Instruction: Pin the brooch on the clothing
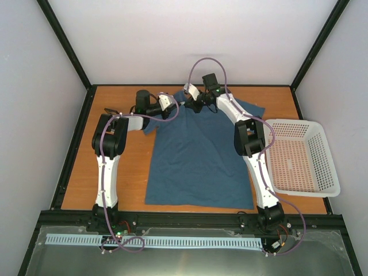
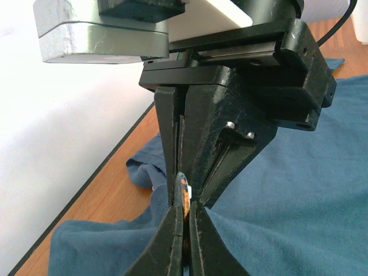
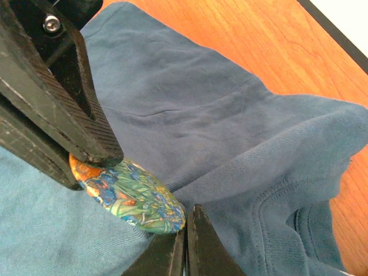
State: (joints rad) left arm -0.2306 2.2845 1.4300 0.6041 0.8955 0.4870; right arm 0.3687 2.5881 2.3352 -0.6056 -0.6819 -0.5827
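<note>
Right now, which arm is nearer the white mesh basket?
Right. The right arm has its elbow just left of the white mesh basket; the left arm stands on the other side of the teal T-shirt, well away from it.

Your overhead view is bright and evenly lit from above, with only faint, soft shadows on the table (image 1: 135,172). In your left wrist view the white wall (image 2: 52,161) glares out to blank. Your right wrist view keeps the brooch (image 3: 135,198) and the T-shirt (image 3: 230,115) weave sharp.
</note>
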